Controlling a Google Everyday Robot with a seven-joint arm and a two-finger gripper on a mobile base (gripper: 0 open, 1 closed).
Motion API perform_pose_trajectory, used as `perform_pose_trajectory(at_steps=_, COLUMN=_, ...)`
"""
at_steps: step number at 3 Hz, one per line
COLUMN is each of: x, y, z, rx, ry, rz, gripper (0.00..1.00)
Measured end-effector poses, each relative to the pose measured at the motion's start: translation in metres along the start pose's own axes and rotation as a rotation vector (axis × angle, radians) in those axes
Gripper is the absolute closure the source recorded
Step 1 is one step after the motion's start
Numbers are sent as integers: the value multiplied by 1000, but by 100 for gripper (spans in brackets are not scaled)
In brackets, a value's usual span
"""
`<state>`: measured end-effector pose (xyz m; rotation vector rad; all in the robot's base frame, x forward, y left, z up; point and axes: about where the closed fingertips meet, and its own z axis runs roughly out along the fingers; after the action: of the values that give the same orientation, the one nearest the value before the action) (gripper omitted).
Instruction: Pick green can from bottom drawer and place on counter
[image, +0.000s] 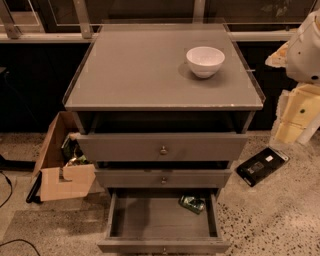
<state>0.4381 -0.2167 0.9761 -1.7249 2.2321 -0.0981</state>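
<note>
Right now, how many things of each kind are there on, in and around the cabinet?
Drawers: 3, with the bottom drawer open
Cans: 1, the green can, in that drawer
Bowls: 1, the white bowl on the counter
Boxes: 1, the cardboard box on the floor
Others: 1, the black flat object on the floor
Total: 7
The gripper is at the picture's right edge.

We find the counter (150, 75) on top of the cabinet, with a bowl (205, 61) on its far right part. Below are three drawers, one under another, and the bottom drawer (150, 222) is pulled out toward the near side. In it the can (192, 203) lies at the far right corner. A cardboard box (60, 167) stands on the floor left of the cabinet, and a flat device (262, 166) lies on the floor to the right. The gripper (296, 116) hangs at the right edge, beside the counter and apart from it.
</note>
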Motion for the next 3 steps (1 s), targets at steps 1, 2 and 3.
perform_pose_trajectory(at_steps=1, x=0, y=0, z=0, rx=0, ry=0, rz=0, gripper=0)
perform_pose_trajectory(at_steps=2, x=1, y=9, z=12, rx=14, ry=-124, rz=2, gripper=0)
perform_pose_trajectory(at_steps=3, x=6, y=21, z=35, rx=27, ry=-250, rz=40, gripper=0)
